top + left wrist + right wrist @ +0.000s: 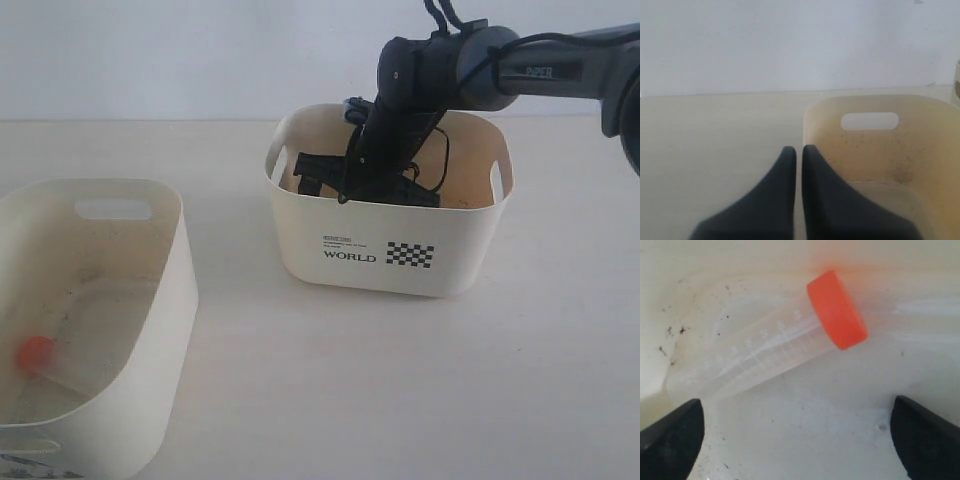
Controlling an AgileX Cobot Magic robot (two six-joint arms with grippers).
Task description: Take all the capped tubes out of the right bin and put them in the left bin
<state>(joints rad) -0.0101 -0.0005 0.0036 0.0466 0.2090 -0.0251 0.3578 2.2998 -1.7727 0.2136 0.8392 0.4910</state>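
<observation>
My right end effector (797,440) is lowered inside the cream rounded-rectangular plastic bin printed "WORLD" with a checkered patch (455,255). Its two black fingers (670,440) stand wide apart with nothing between them. Just ahead of the fingertips, a small clear plastic tube with an orange-red screw cap (765,357) lies on its side on the speckled bin floor. It lies slanted across the open gap, its cap end close to the bin's wall and its tapered end pointing toward the opposite finger. Neither finger touches it.

My left end effector (798,150) has its fingers together, with only a thin slit between them, and it grips nothing. Just beyond its tips and off to one side is the larger plain cream plastic bin with a wide slot handle (920,150), its inside scuffed and speckled. In the exterior view a second orange-red-capped tube (36,352) lies on that bin's floor, its clear body too blurred to make out. Both bins stand on the pale tabletop (400,380), well apart from each other.
</observation>
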